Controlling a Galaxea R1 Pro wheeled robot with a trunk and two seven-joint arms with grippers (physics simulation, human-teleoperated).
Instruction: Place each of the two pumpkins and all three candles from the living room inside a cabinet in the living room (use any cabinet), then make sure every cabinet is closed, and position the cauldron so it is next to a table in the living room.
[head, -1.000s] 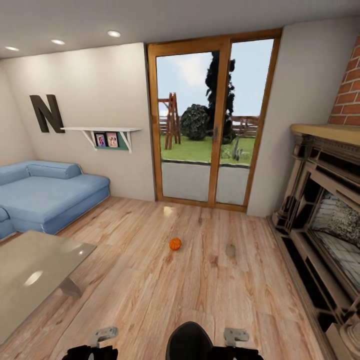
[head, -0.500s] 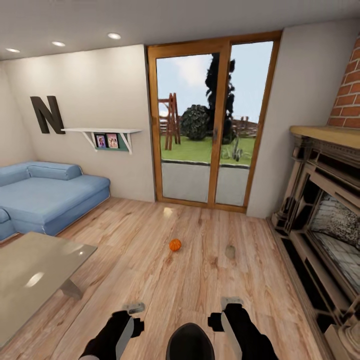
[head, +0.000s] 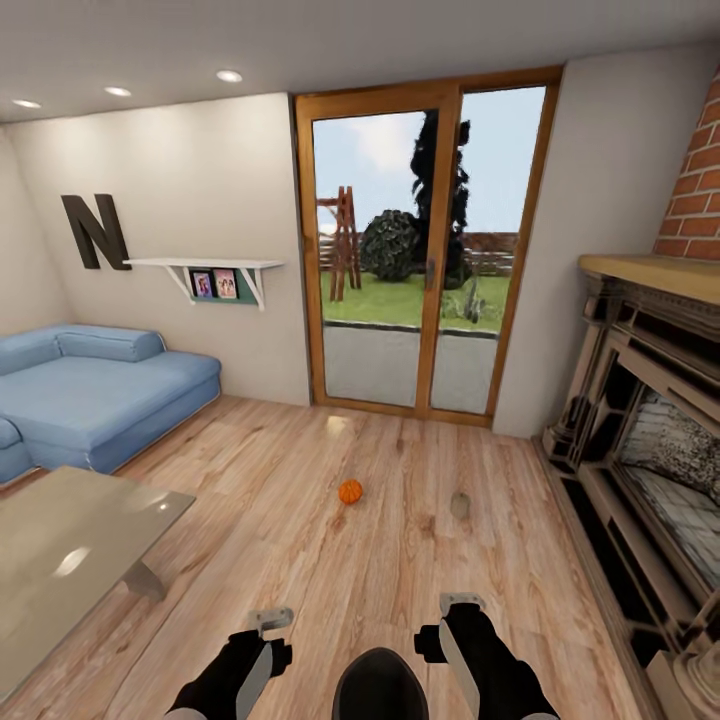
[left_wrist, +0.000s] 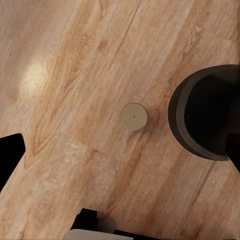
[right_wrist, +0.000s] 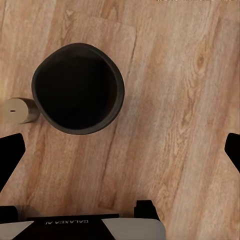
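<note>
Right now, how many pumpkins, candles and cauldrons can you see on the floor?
cauldron: 1
pumpkin: 1
candles: 2, one out on the floor near the pumpkin, one beside the cauldron
Total: 4

A large dark block letter "N" (head: 95, 231) is seen mounted on the pale wall above the blue sofa in the head view. In the right wrist view, the lettering "GALAXEA" (right_wrist: 66, 221), followed by characters too small to be made out, is printed on the black part of the gripper mount and is shown upside down.
</note>
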